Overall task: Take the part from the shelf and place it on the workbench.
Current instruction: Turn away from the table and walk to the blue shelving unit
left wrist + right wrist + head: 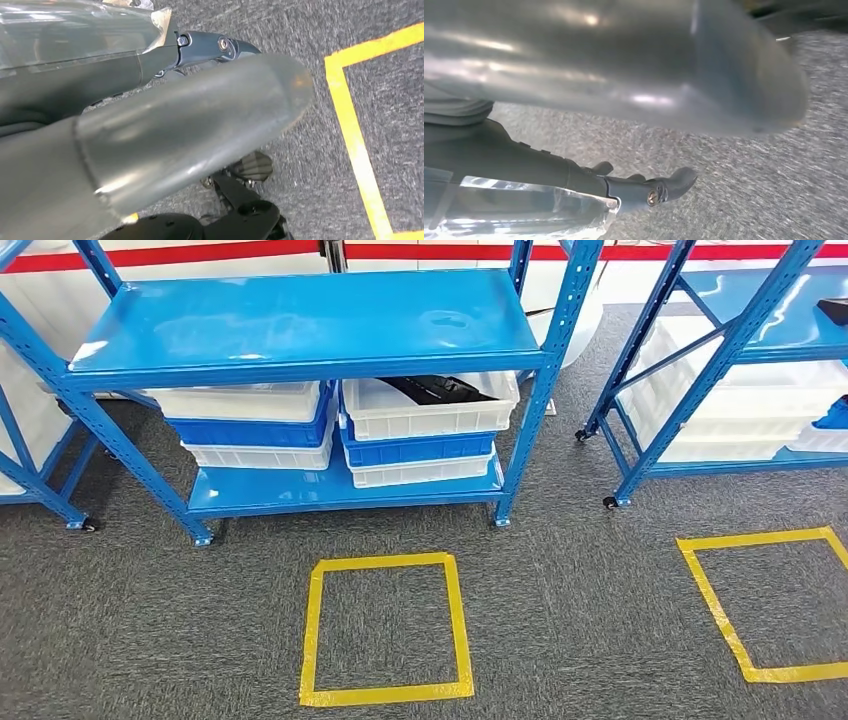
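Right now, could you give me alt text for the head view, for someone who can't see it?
A blue shelf stands on grey carpet, its lower level holding stacked white and blue bins; the top right bin holds a black part. Two yellow tape squares mark the floor in front, with a second shelf at right.

Bright even light, blurred wrist close-ups

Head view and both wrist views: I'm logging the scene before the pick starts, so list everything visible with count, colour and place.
Shelf units: three, blue; one ahead, others at left and right edges.
Bins: six on the middle unit's lower shelf, white and blue, two stacks.
Part: one, black, in top right bin.
Tape squares: two, yellow, on grey carpet.
Red stripe: one, along the far wall.
Left hand: grey thumb, dark fingers, over carpet, holding nothing.
Right hand: same, over carpet, holding nothing.
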Available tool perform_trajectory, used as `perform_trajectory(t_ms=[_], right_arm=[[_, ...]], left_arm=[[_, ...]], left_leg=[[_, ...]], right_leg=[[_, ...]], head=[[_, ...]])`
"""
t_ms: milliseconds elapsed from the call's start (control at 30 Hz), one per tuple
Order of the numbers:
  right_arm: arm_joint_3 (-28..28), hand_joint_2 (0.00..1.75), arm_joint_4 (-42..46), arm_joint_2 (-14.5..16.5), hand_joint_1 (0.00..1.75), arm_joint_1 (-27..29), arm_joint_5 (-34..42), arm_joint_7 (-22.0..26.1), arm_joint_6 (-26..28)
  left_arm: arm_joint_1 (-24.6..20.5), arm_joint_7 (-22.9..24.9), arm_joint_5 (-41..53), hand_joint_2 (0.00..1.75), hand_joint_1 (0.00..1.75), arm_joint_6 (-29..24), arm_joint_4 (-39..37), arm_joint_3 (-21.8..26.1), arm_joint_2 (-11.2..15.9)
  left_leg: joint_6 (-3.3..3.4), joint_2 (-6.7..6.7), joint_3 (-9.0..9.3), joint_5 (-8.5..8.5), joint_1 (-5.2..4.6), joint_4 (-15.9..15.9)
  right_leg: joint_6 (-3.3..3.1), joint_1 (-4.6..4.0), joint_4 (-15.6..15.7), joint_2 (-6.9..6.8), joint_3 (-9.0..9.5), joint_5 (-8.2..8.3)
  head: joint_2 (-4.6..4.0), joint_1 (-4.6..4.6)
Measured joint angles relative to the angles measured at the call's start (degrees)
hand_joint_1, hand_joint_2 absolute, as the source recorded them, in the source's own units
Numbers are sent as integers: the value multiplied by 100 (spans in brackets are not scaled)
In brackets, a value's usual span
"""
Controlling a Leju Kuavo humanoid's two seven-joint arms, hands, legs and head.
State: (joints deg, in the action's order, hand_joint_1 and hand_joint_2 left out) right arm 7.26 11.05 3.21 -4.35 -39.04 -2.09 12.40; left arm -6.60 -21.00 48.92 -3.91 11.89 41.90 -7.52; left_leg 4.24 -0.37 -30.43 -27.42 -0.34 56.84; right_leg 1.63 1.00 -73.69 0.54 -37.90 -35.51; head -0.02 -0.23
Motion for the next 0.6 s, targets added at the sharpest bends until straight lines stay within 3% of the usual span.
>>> perform_trajectory(t_ms=[33,100,133,200,267,333,400,467,500,533,600], right_arm=[[0,0,-1,-5,0,17,0,-2,-1],[0,0,-1,-22,0,42,-2,-3,-2],[0,0,-1,-30,0,45,-5,-2,-3],[0,0,-1,-37,0,37,-11,4,-5],[0,0,-1,-34,0,31,-21,10,-5],[1,0,1,-40,0,31,-33,11,-5],[1,0,1,-40,0,15,-42,12,-6],[0,0,0,-29,0,8,-48,12,-7],[0,0,0,-26,0,17,-51,12,-8],[1,0,-1,-24,0,26,-55,12,-8],[1,0,-1,-18,0,37,-61,12,-9]], left_arm=[[9,1,0,0,0,2,0,0,-1],[27,2,0,0,0,6,-2,0,-6],[30,2,-2,0,0,8,-4,0,-9],[25,1,-7,0,0,9,-8,0,-13],[14,-1,-11,0,0,9,-7,0,-11],[7,-7,-14,0,0,8,-3,1,-7],[-1,-11,-14,0,0,7,-1,1,-8],[3,-11,-15,0,0,3,-1,1,-11],[8,-10,-15,0,0,-1,0,1,-11],[14,-10,-15,0,0,-5,0,1,-10],[23,-7,-15,0,0,-32,0,2,-7]], left_leg=[[-3,-8,59,-47,-10,0],[-25,-16,177,-152,-29,1],[-44,-17,225,-217,-45,12],[-103,-8,280,-326,-71,38],[-159,1,343,-381,-77,87],[-222,8,269,-428,-56,345],[-317,14,-99,-600,-3,947],[-408,16,-587,-855,68,1549],[-438,19,-759,-899,96,1663],[-455,21,-844,-826,117,1598],[-442,23,-770,-322,138,999]], right_leg=[[40,-5,117,0,-45,78],[164,-21,803,-13,86,528],[176,-29,1142,-31,168,731],[48,-54,1490,-58,289,946],[-113,-43,1513,-50,377,926],[-205,-3,1539,-42,492,894],[-273,15,1557,-39,592,827],[-284,17,1557,-24,668,740],[-270,21,1557,-15,723,689],[-254,26,1557,-8,793,634],[-216,36,1560,-1,934,520]], head=[[0,2],[0,8],[0,9],[0,19],[0,20],[1,5],[1,-9],[0,-13],[0,-14],[0,-14],[0,-15]])
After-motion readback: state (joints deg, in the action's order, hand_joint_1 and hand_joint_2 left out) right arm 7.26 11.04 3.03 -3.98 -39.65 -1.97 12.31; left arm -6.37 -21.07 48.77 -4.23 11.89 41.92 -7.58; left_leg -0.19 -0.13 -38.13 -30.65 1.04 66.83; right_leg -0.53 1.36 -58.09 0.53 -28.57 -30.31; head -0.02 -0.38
